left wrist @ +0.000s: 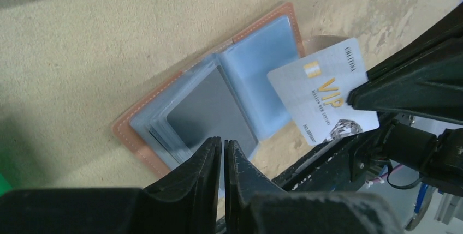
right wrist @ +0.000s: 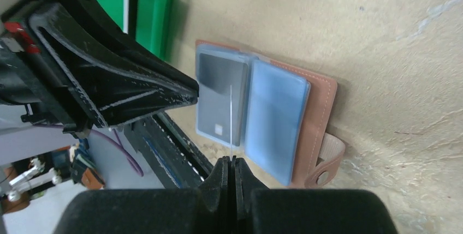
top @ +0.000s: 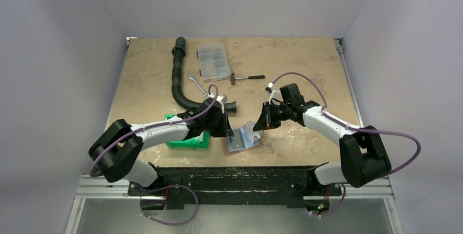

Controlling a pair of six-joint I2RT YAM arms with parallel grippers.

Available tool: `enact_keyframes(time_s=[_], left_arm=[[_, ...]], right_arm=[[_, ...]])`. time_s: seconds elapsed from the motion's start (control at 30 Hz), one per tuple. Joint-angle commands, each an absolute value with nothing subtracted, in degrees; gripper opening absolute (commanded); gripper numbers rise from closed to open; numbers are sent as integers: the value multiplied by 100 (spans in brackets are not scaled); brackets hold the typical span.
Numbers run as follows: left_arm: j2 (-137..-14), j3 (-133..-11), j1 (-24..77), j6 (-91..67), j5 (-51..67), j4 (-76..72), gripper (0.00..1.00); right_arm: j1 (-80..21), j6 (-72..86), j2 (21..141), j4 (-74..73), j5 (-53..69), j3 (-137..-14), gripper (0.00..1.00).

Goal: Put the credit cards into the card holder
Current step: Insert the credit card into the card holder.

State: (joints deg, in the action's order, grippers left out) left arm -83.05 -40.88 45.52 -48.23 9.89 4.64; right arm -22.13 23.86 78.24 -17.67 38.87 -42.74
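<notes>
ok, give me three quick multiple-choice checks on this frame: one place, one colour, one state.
1. Where does the card holder lie?
A. at the far edge of the table
B. near the table's near edge, between the left gripper and the right gripper
C. in the far right corner

2. The card in the right gripper is:
A. red
B. green
C. silver with gold VIP lettering

3. The card holder is:
A. open, pockets facing up
B. folded shut
C. lifted off the table

Key:
1 B, the top view shows it between both arm tips.
2 C, the left wrist view shows the lettering.
3 A, both wrist views show its blue pockets spread flat.
</notes>
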Motion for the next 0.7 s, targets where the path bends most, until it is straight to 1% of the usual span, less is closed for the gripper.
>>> enact_keyframes(time_s=[0.0,0.07,0.23,0.5,0.67], left_arm=[[-8515,-4050,4558,-4558,931,-111,10],[-8597,-4025,4560,-4544,922,-122,6],[-8594,-3987,4556,-4482,685,-10,0],[-8611,-3682,4557,-4391,431,382,0],[-8612,-3591,4553,-4293,298,529,0]], right_arm=[[-2254,2337,8126,-1212,4351,-4044,0],[-2269,2297,8306,-1148,4410,-4013,0],[-2276,2298,8497,-976,4556,-3915,0],[-2276,2356,8362,-883,4537,-3820,0],[-2272,2330,8533,-776,4657,-3792,0]])
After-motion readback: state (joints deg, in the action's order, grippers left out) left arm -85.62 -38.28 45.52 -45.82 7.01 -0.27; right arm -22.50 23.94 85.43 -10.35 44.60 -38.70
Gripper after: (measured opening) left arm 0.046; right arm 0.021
